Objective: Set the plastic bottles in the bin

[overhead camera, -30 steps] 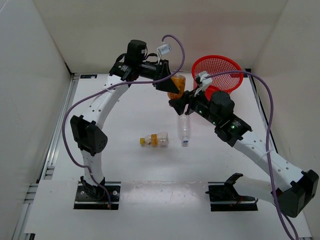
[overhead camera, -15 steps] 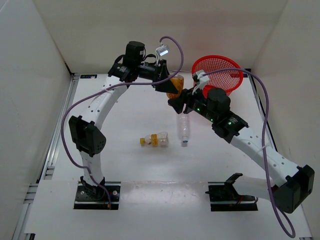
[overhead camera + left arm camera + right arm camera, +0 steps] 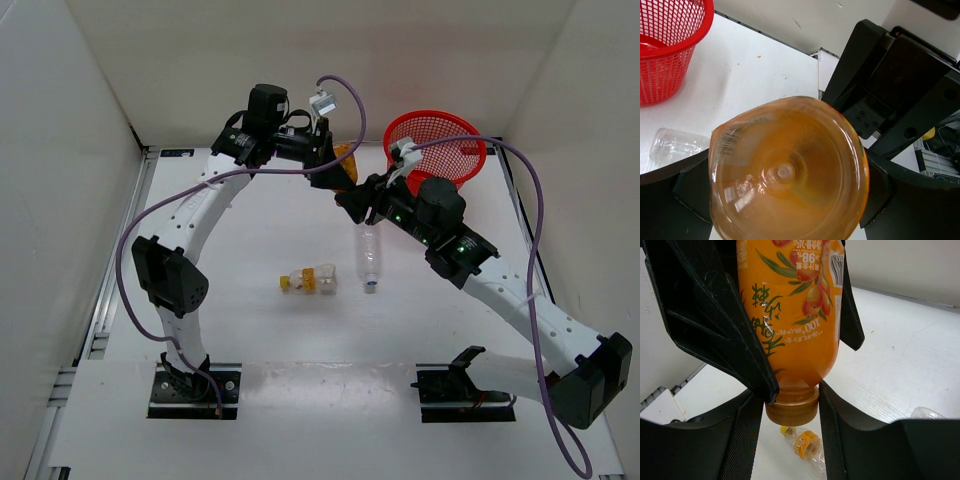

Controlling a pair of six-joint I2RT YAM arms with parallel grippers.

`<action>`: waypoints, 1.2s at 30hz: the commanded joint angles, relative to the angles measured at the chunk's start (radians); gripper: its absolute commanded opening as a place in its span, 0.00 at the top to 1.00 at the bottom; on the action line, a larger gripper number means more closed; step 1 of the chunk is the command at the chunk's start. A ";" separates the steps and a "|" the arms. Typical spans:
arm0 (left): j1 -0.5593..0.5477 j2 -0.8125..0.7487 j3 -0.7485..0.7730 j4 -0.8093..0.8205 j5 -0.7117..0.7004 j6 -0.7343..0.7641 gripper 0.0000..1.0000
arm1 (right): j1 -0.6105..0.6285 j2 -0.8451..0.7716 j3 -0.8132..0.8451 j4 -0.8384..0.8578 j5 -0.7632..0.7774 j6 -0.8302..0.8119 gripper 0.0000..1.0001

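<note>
The stubby orange bottle (image 3: 344, 159) hangs in the air left of the red mesh bin (image 3: 436, 146). My right gripper (image 3: 349, 197) is shut on its cap (image 3: 792, 409) from below. My left gripper (image 3: 331, 168) is open, its fingers (image 3: 715, 325) spread on either side of the bottle's body (image 3: 790, 315) at its base (image 3: 785, 170). The yellow-capped bottle (image 3: 308, 281) lies on the table, seen under the cap in the right wrist view (image 3: 805, 445). The slim clear bottle (image 3: 369, 258) lies beside it.
White walls enclose the table at the back and both sides. The bin (image 3: 670, 45) stands at the back right corner. A rail runs along the table's left edge (image 3: 110, 300). Both arm bases sit at the near edge.
My left gripper's jaws have spread open off the orange bottle, while my right gripper has closed on its cap. The bottle stays aloft in about the same place.
</note>
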 commanded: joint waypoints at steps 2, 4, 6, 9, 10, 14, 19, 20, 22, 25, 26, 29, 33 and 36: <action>-0.006 -0.057 0.007 -0.035 0.001 0.026 0.00 | 0.001 -0.010 0.000 0.101 0.020 0.025 1.00; 0.003 -0.057 0.016 -0.035 0.001 0.026 0.00 | 0.010 -0.010 0.000 0.101 0.011 0.034 1.00; 0.003 -0.057 0.037 -0.035 0.001 0.026 0.00 | 0.010 -0.010 -0.009 0.101 0.011 0.045 1.00; 0.012 -0.048 0.053 -0.035 -0.026 0.026 0.00 | 0.010 -0.010 -0.018 0.101 0.011 0.054 1.00; 0.012 -0.048 0.065 -0.035 -0.040 0.026 0.00 | 0.010 -0.010 -0.018 0.101 0.011 0.054 1.00; 0.012 -0.027 0.105 -0.035 -0.040 0.026 0.00 | 0.010 -0.010 -0.027 0.101 0.002 0.064 1.00; 0.012 -0.017 0.125 -0.035 -0.049 0.017 0.00 | 0.010 -0.020 -0.049 0.112 -0.007 0.084 1.00; 0.012 -0.017 0.125 -0.044 -0.049 0.026 0.00 | 0.010 -0.020 -0.049 0.112 -0.007 0.084 1.00; 0.021 -0.017 0.135 -0.044 -0.094 0.037 0.00 | 0.010 -0.029 -0.058 0.112 -0.018 0.093 1.00; 0.021 -0.017 0.165 -0.044 -0.155 0.065 0.00 | 0.010 -0.039 -0.067 0.112 -0.018 0.102 1.00; 0.021 -0.017 0.178 -0.044 -0.169 0.078 0.00 | 0.010 -0.039 -0.076 0.112 -0.027 0.102 1.00; 0.021 -0.007 0.200 -0.044 -0.194 0.089 0.00 | 0.010 -0.039 -0.085 0.121 -0.027 0.122 1.00; 0.021 0.015 0.223 -0.044 -0.194 0.089 0.00 | 0.010 -0.039 -0.095 0.132 -0.037 0.133 1.00; 0.021 0.033 0.289 -0.044 -0.239 0.089 0.00 | 0.010 -0.039 -0.118 0.132 -0.037 0.143 1.00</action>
